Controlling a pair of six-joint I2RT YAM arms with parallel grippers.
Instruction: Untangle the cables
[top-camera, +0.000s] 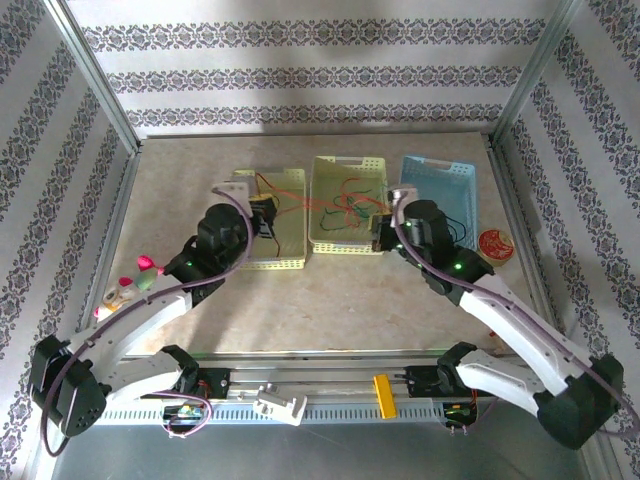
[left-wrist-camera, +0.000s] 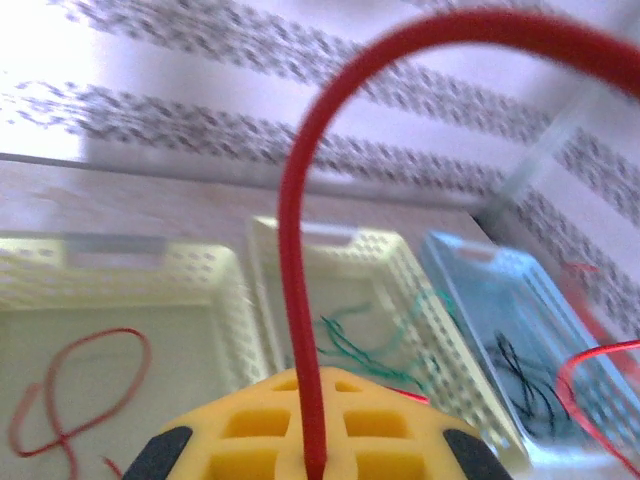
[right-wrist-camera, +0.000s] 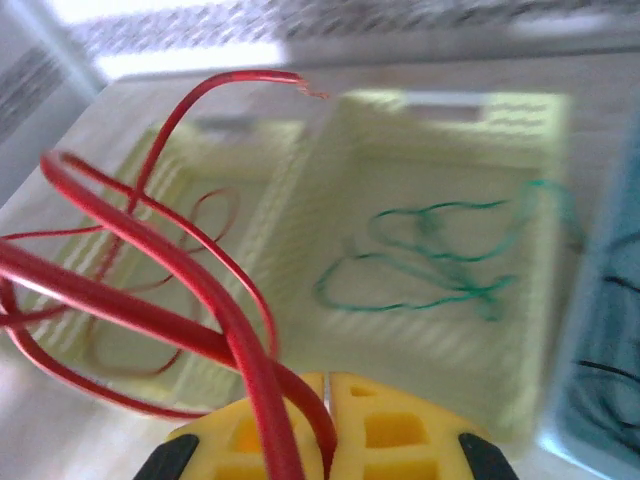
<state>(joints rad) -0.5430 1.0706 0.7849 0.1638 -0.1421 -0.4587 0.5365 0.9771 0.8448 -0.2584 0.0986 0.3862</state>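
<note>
Jaws of the left gripper (left-wrist-camera: 315, 465) are closed tight, and the yellow fingertips pinch a red cable (left-wrist-camera: 290, 230) between them. From the pinch the strand rises straight up and arcs over to the right. Jaws of the right gripper (right-wrist-camera: 325, 400) are likewise pressed together on the red cable (right-wrist-camera: 262, 400), which fans out to the left in several loops. I cannot tell whether both grippers hold one strand or two.

Overhead: left gripper (top-camera: 265, 215) sits over the left part of the left basket (top-camera: 275, 263). Right gripper (top-camera: 381, 232) sits at the near right corner of the middle basket (top-camera: 345, 247). Red cable (top-camera: 285, 190) stretches across the gap between these two baskets.

Contents, by basket:
- Left basket (left-wrist-camera: 190, 270): a red loop (left-wrist-camera: 128, 332) lies flat on the floor. Its link to the gripped strand is not clear.
- Middle basket (left-wrist-camera: 400, 270): the green cable (left-wrist-camera: 350, 345) lies curled on the floor. It also shows in the right wrist view (right-wrist-camera: 485, 292) and overhead (top-camera: 335, 215), where red strands hang in the air above it.
- Blue basket (top-camera: 435, 165), furthest right: the black cable (left-wrist-camera: 520, 385) lies inside, apart from the other two colours.

All three baskets stand side by side, touching or nearly so, on the far half of the table (top-camera: 330, 300).
</note>
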